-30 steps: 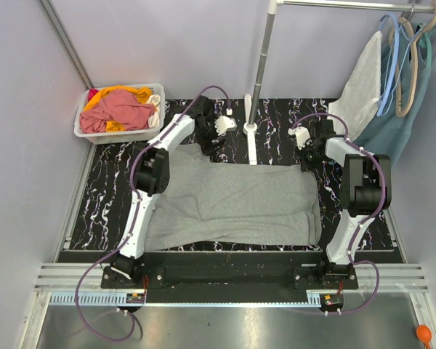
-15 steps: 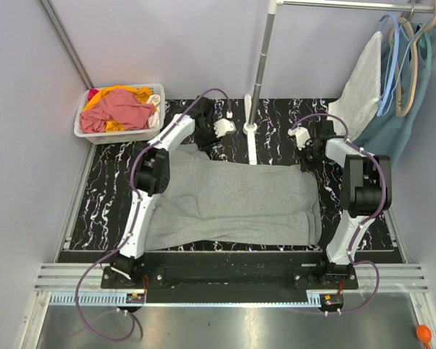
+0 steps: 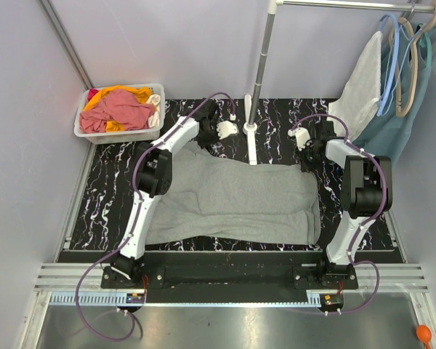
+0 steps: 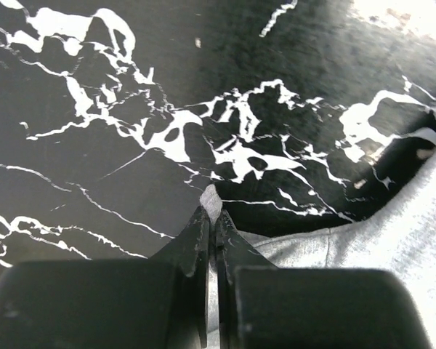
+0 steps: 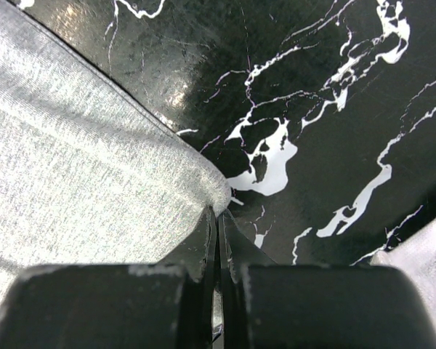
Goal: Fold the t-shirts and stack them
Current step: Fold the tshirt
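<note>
The left gripper (image 4: 211,212) has only just pinched its corner and, like the right gripper (image 5: 218,215), is clenched on the grey t-shirt (image 3: 232,196), which lies spread mid-table, apparently barely folded, with more shirts (image 3: 120,109) binned at 10 o'clock.

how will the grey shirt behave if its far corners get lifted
Probably floppy: the shirt lies flat with soft wrinkles, so it should sag between the left pincer and right pincer. Its matte knit, pinched at the edge, likely won't slip.
</note>
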Robot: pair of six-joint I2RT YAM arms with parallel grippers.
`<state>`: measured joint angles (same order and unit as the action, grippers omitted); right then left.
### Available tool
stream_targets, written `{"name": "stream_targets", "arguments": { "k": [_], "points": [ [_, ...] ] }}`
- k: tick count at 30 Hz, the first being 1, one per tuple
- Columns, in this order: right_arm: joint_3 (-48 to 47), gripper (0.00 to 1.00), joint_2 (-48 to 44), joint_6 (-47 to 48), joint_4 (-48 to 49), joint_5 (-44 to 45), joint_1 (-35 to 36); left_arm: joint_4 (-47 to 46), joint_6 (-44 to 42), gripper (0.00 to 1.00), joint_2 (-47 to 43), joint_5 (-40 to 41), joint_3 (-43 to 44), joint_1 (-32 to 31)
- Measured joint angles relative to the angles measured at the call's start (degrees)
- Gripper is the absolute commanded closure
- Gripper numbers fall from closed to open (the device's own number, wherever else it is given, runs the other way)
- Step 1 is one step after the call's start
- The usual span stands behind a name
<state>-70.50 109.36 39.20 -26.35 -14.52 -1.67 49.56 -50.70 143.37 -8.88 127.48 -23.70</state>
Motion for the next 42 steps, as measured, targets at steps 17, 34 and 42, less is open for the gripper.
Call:
{"name": "stream_targets", "arguments": {
  "k": [17,34,42],
  "points": [
    [2.5,1.00,-2.8,1.6,-2.9,2.7,0.2,-8.0,7.0,1.00,-10.6,9.4,-12.6,-1.2],
    [3.8,1.00,-12.8,1.9,-9.5,4.2,1.8,-11.7,9.1,1.00,-27.1,19.1,-27.5,-6.0],
    [4.4,1.00,-19.6,1.9,-12.9,4.6,4.6,-12.0,10.4,1.00,-30.9,24.7,-34.2,-7.8]
  ]
}}
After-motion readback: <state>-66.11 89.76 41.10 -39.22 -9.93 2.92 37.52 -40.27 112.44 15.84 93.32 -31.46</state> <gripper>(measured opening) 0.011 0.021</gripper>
